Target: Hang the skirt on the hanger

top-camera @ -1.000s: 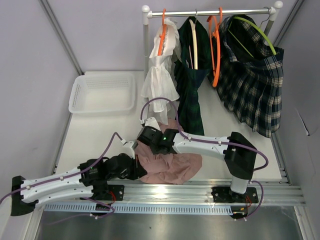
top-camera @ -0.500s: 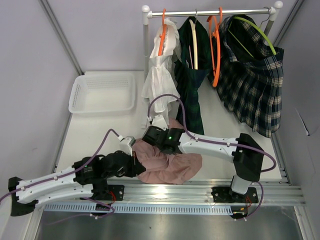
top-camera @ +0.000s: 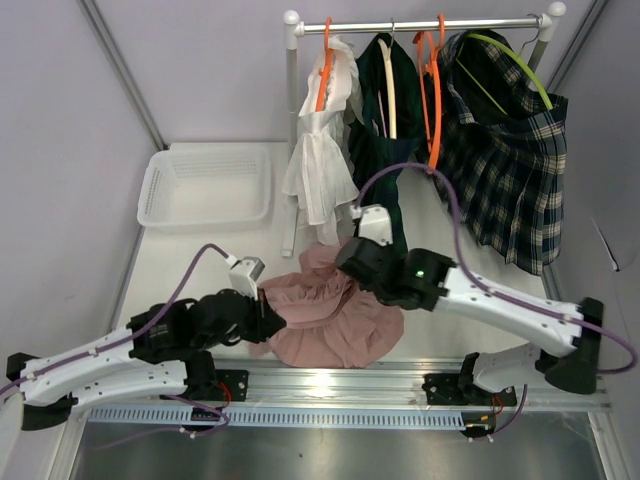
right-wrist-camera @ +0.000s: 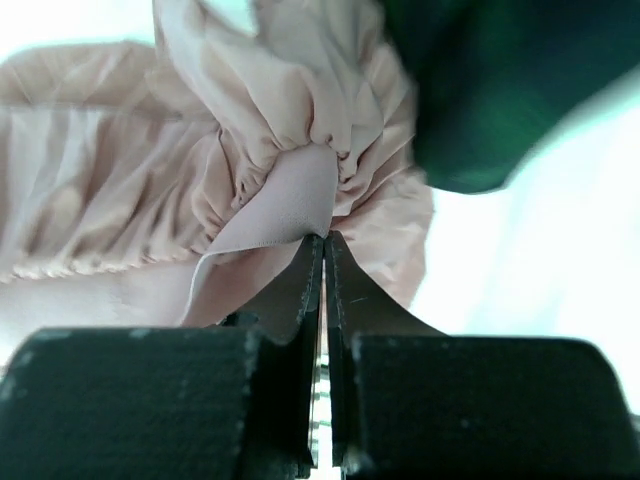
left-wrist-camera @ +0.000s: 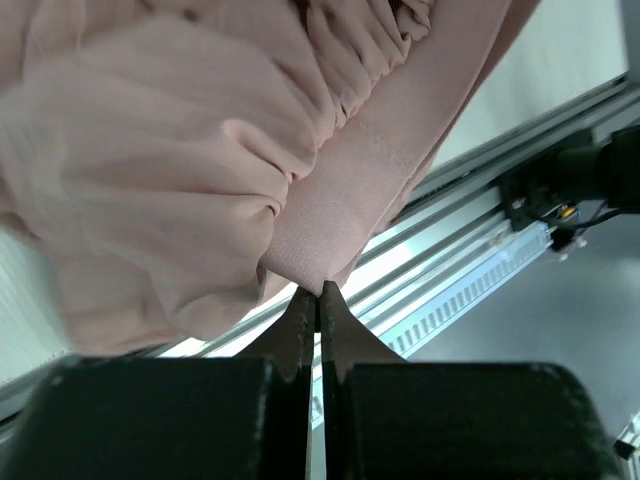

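The pink skirt [top-camera: 325, 318] lies bunched on the table's near side, stretched between both grippers. My left gripper [top-camera: 270, 318] is shut on the waistband's left end; in the left wrist view the fingertips [left-wrist-camera: 320, 290] pinch the flat band of the skirt [left-wrist-camera: 200, 170]. At the skirt's far edge my right gripper [top-camera: 345, 262] is shut on the waistband, and the right wrist view shows the band of the skirt [right-wrist-camera: 150, 200] caught in that gripper [right-wrist-camera: 323, 238]. An empty orange hanger [top-camera: 432, 100] hangs on the rail.
The rail holds a white blouse [top-camera: 320, 140], a dark green garment [top-camera: 385, 160] and a plaid skirt [top-camera: 505, 170] under a green hanger [top-camera: 510, 65]. The rack post [top-camera: 292, 130] stands behind the skirt. A white basket [top-camera: 205, 185] sits at the far left.
My right gripper has shut on the waistband and moved right and away from me toward the rack, pulling the skirt wider. The left arm shifted slightly, still gripping.
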Robot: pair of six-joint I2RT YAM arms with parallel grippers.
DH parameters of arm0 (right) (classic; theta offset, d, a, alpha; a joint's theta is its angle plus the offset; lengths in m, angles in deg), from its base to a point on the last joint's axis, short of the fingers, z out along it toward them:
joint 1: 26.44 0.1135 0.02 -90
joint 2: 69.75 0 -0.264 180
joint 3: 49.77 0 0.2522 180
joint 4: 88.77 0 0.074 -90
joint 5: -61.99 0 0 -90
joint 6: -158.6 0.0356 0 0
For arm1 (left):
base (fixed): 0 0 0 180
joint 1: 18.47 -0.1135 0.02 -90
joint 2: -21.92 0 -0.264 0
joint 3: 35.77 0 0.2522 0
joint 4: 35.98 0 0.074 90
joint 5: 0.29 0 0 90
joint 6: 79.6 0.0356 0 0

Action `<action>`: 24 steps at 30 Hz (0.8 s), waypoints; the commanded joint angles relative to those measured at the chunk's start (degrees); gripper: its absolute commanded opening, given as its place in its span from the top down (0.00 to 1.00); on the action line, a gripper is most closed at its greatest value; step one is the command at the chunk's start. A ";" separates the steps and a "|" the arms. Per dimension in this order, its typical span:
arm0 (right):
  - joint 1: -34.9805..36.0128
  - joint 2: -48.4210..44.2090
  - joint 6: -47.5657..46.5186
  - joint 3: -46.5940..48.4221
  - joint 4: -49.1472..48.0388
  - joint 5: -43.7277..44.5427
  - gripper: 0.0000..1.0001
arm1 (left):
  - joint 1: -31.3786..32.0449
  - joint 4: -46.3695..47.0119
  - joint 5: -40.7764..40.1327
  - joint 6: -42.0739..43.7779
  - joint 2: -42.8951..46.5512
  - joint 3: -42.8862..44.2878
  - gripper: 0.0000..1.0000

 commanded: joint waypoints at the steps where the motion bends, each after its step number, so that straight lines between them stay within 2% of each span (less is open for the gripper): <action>1: 0.19 -8.09 4.46 3.17 9.19 7.32 1.00 | -0.02 -1.44 -4.99 5.70 -2.09 7.66 1.00; 7: 0.45 -15.30 5.43 10.19 16.93 11.28 1.00 | -2.82 -2.85 -5.88 13.61 -8.67 23.57 1.00; 10: 0.54 -15.75 3.94 14.76 18.70 12.60 1.00 | -6.24 -3.29 -4.83 18.00 -12.10 29.72 1.00; 12: 0.63 -15.57 2.89 17.14 19.14 13.39 1.00 | -11.51 -2.59 -0.18 20.81 -13.25 32.96 1.00; 17: 0.02 -13.91 -0.98 22.43 19.23 15.24 1.00 | -22.93 -0.57 12.38 24.08 -15.80 33.17 1.00; 19: -1.65 -13.81 -1.69 20.86 18.09 14.28 1.00 | -24.01 1.36 14.50 23.82 -15.90 30.28 1.00; 21: -3.32 -14.78 -1.60 15.33 15.91 12.27 1.00 | -24.36 2.94 17.05 22.59 -15.72 27.98 1.00; 23: -5.78 -17.40 -0.82 9.80 13.53 8.15 1.00 | -24.36 5.93 18.90 21.10 -15.11 22.10 1.00; 24: -6.75 -18.55 -0.46 3.94 10.91 6.30 1.00 | -24.54 6.98 20.47 20.66 -14.58 20.78 1.00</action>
